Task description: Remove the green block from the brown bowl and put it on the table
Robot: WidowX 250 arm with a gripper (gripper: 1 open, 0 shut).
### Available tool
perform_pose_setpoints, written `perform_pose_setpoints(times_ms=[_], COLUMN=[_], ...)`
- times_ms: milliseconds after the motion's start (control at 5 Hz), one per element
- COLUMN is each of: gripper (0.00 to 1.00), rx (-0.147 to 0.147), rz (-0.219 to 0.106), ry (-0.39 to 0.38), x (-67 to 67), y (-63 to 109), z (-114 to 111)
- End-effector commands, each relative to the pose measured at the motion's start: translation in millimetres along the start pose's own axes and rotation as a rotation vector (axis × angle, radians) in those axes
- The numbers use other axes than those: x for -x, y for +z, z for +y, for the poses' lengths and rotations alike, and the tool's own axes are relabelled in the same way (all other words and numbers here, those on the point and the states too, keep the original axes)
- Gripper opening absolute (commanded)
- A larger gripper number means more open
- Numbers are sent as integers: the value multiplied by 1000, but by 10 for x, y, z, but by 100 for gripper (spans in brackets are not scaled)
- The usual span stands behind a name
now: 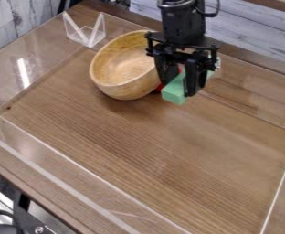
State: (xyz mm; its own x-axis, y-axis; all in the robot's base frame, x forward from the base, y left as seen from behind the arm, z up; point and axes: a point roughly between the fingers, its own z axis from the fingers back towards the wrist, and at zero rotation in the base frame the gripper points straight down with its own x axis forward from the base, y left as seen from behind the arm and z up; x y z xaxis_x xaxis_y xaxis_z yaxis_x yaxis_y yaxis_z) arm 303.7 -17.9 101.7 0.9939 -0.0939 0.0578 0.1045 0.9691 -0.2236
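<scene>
"One green block [174, 91] in sight; where is it, measured against the brown bowl [124, 66]?"

"Just to the bowl's right in the view, outside it, overlapping the red object [163, 88] beside the bowl."

"And the gripper [182, 80]?"

"Black, right of the bowl too, its fingers closed around the block, holding it above the table [139, 151]. Whether the block touches the wood, I cannot tell."

The long rectangular block [174, 90] is bright green, the round wooden bowl [123, 67] light tan, the wide wood-grain tabletop [139, 151] brown
</scene>
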Motion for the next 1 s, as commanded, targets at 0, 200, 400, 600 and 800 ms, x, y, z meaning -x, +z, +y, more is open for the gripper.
perform_pose_setpoints(times_ms=[0, 200, 400, 600, 800], gripper=[0, 0, 0, 0, 100], rx=[-23, -39, -51, -61, -71], rz=[-27, -18, -19, -17, -15], ry=[-11, -17, -4, 1, 16], x=[-117, -200, -311, -387, -449], y=[-93, -330, -383, -380, -357], z=[9, -18, -163, -299, -360])
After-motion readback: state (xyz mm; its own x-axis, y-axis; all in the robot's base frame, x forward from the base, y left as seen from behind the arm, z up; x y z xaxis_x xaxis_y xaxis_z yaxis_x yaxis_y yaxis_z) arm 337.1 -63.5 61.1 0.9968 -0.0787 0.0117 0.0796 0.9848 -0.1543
